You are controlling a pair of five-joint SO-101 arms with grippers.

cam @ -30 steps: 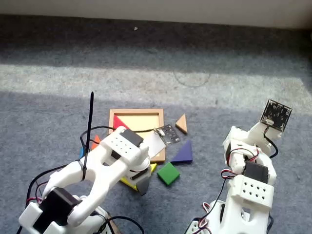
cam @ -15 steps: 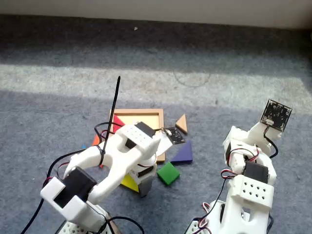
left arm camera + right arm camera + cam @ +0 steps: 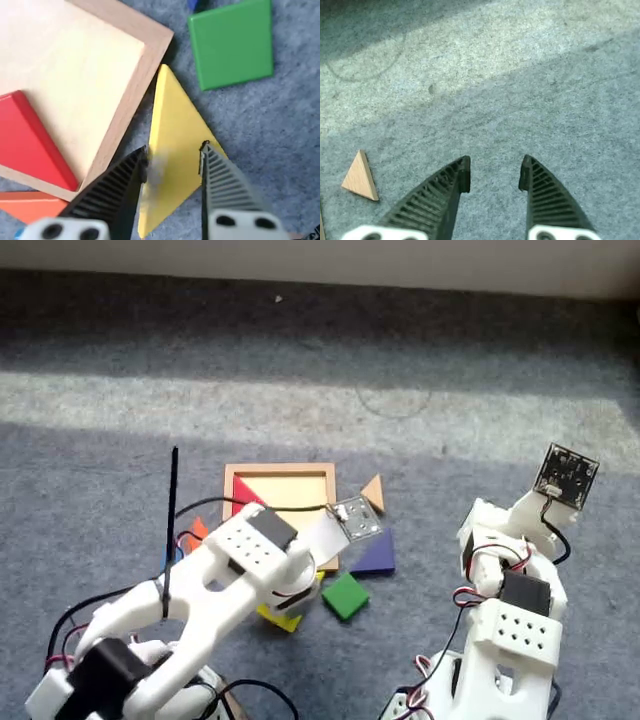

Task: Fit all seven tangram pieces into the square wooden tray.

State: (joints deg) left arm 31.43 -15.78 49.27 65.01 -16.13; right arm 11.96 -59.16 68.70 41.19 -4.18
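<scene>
Left claw: we see the left claw partly open and low over the yellow triangle. One fingertip is at the triangle's long edge, the other over the corner opposite. We cannot tell whether they press on it.
Right claw: the right claw is also partly open. Nothing sits between its fingers, and it hangs over bare carpet.
Tray: the square wooden tray lies flat on the worktop. A red triangle lies inside against one wall, and the rest of the floor we can see is pale wood.
Yellow triangle: it lies outside the tray, with its tip against the outer side of the rim near a corner.
Left wrist view: up close we get the green square on the carpet near the triangle's tip, apart from it. An orange piece sits just outside the rim, by the red one.
Right wrist view: a small wooden triangle lies well off to one side of the claw.
High view: from above we see the left arm covering the tray's near corner. A purple triangle lies to the right of the tray, between the wooden triangle and the green square. The right arm stands well apart from all the pieces.
Worktop: grey-blue carpet, with a sunlit band across the far half.
Room: a pale strip of wall runs along the far edge.
</scene>
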